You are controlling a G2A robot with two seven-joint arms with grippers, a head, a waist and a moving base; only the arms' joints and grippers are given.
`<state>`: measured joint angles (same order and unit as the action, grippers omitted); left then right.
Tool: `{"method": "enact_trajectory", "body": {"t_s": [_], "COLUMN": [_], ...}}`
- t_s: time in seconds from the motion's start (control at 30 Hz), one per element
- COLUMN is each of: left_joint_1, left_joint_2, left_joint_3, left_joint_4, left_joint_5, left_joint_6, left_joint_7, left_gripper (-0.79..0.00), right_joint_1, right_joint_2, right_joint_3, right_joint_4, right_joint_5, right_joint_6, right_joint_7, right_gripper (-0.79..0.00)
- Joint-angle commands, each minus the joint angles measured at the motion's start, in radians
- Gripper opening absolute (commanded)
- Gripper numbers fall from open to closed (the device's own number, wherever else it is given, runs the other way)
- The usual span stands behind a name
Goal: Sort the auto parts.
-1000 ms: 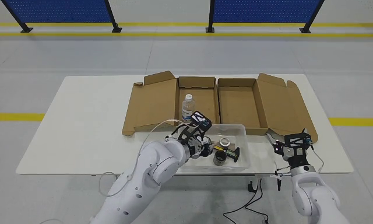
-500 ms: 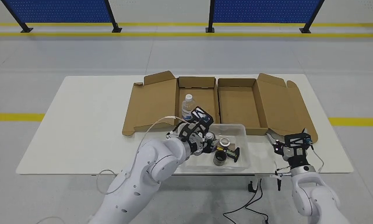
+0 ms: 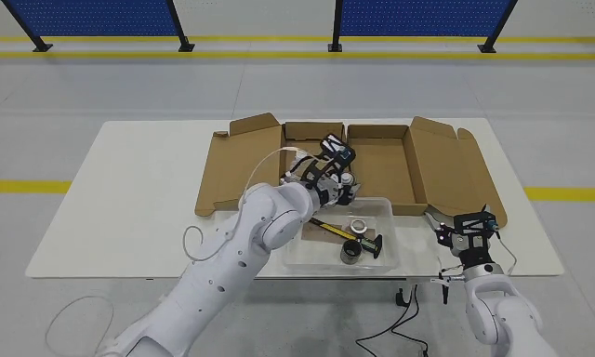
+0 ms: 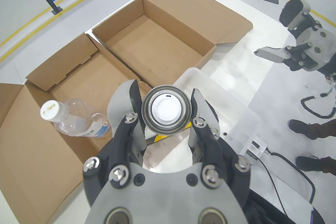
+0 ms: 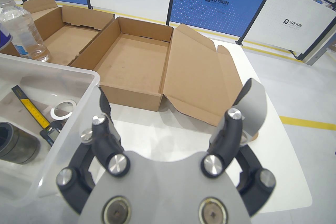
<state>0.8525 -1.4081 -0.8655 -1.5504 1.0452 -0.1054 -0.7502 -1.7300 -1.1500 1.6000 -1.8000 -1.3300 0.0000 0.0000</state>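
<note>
L: my left gripper point(image 4: 164, 104) clamped the metal can point(image 4: 166, 114) by its sides, above the clear bin's point(image 3: 386, 208) far rim; probably bound for the cartons point(image 3: 376, 166) | R: my right gripper point(image 5: 176, 93) gaped empty beside the bin; parked clear of that path

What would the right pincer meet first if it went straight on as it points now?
Probably the right cardboard box, near where its front wall joins the open lid; depth is unclear.

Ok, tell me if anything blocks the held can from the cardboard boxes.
Nothing visible blocks the can in the left end effector from the empty right box. The left box holds a water bottle, close beside the end effector.
</note>
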Motion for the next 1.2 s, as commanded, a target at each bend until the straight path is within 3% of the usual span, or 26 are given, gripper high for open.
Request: {"method": "enact_trajectory", "body": {"t_s": [0.0,0.57,0.8,1.17], "left_joint_1": [-0.036,-0.203,-0.255,-0.307], "left_joint_2": [-0.011,-0.105,-0.149,-0.213], "left_joint_3": [0.018,0.152,0.176,0.224], "left_joint_4": [0.048,0.471,0.622,0.819], "left_joint_5": [0.000,-0.024,-0.074,-0.106], "left_joint_6": [0.008,0.045,0.077,0.051], "left_joint_7": [0.027,0.216,0.241,0.264], "left_gripper": [-0.785,-0.785,-0.785,-0.785], "right_joint_1": [0.000,0.000,0.000,0.000], "right_joint_2": [0.000,0.000,0.000,0.000], "right_joint_3": [0.000,0.000,0.000,0.000], "right_joint_4": [0.000,0.000,0.000,0.000], "right_joint_5": [0.000,0.000,0.000,0.000], "right_joint_6": [0.000,0.000,0.000,0.000], "right_joint_7": [0.000,0.000,0.000,0.000], "right_gripper": [0.000,0.000,0.000,0.000]}}
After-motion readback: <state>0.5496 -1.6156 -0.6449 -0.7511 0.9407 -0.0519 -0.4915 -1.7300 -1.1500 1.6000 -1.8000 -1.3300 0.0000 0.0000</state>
